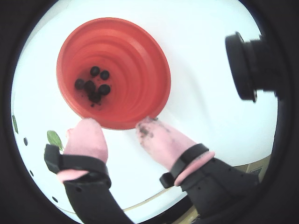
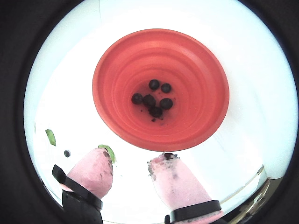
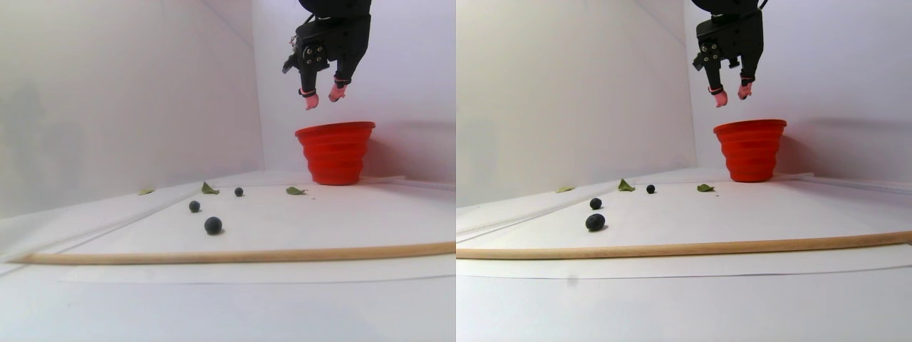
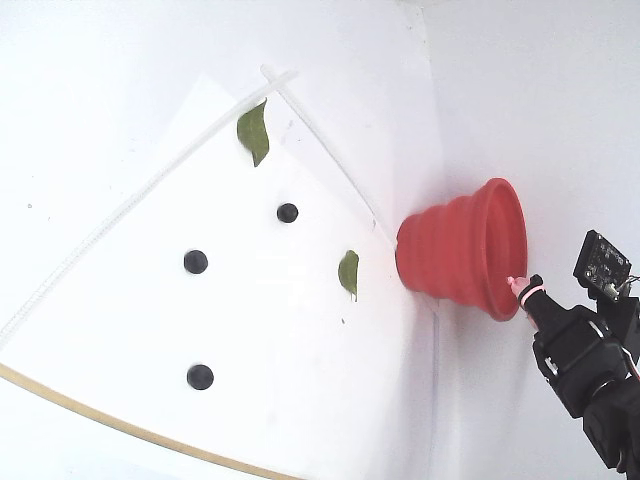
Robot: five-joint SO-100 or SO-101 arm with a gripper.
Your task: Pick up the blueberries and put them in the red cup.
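Red cup: we see the bright red ribbed collapsible cup (image 2: 196, 60) upright on white paper.
Gripper: our pink-tipped black gripper (image 3: 322, 97) hangs above the cup's rim, fingers apart, empty.
Blueberries: small dark round blueberries (image 2: 154, 99) lie inside the cup; three more (image 4: 196, 262) rest well apart from it.

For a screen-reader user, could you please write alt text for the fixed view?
A red cup stands on a white table, with the open, empty gripper at its rim. Three blueberries and two green leaves lie scattered on the table, away from the cup. A thin wooden stick crosses one corner.
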